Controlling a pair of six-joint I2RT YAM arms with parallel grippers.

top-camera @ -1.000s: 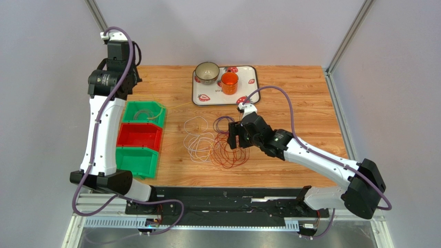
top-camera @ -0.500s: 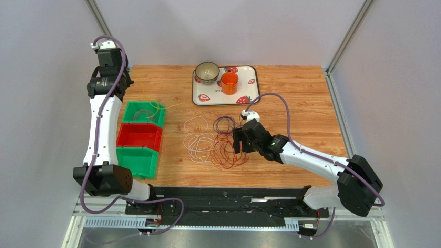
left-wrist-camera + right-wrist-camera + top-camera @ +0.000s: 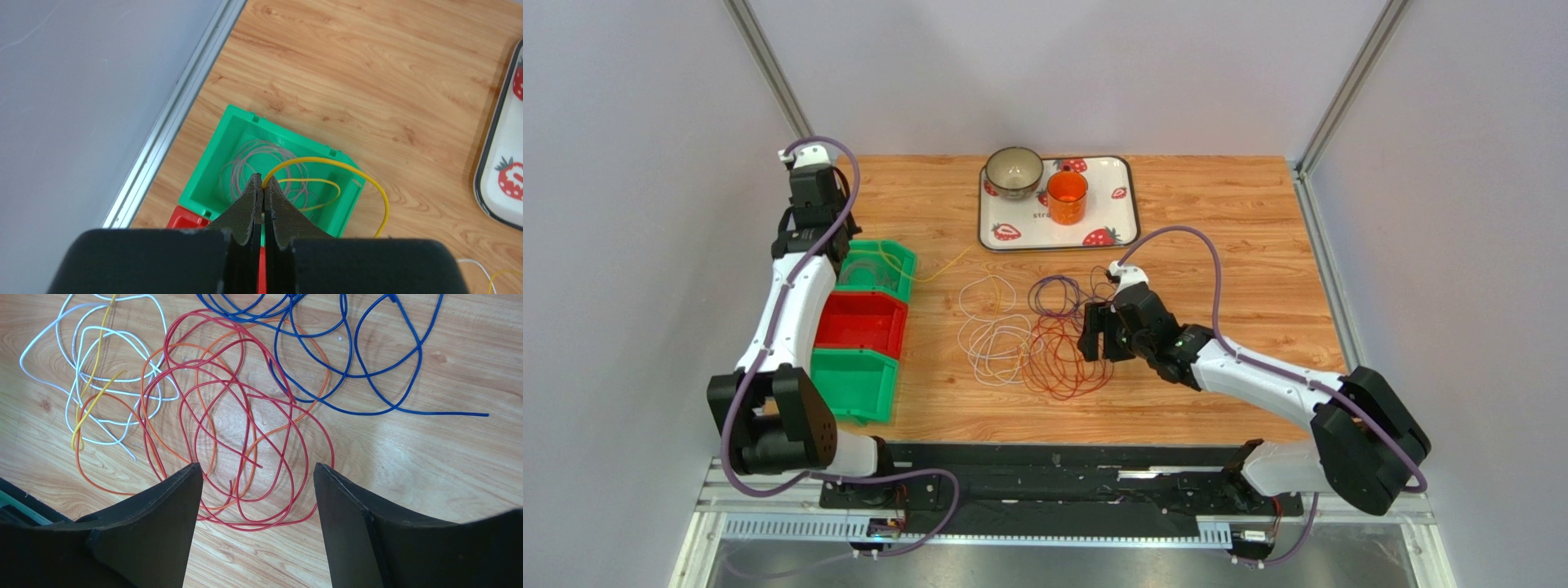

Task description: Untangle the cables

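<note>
Since a second ago, my left arm has swung in from the back corner, and the left gripper now hangs over the far green bin. Its jaws are pressed together on the yellow cable, pinched right at the tips. From there the wire arcs away to the right, over the bin's right wall and down onto the table. A pale pink cable already lies coiled in the bin, just beyond the tips. The red bin sits under the gripper's left side.

To place this well, I judge I should lower straight down, feed the trailing length in as a loop, and let go only once it rests inside. Otherwise the springy wire may flick back out.

Further right, my right gripper hovers spread wide and holding nothing. The red cable lies directly between and ahead of its fingers, with the orange cable threaded through it. The white cable lies ahead to its left and the blue cable ahead to its right. I would pinch one red strand at the loop's outer edge, clear of the orange.
</note>
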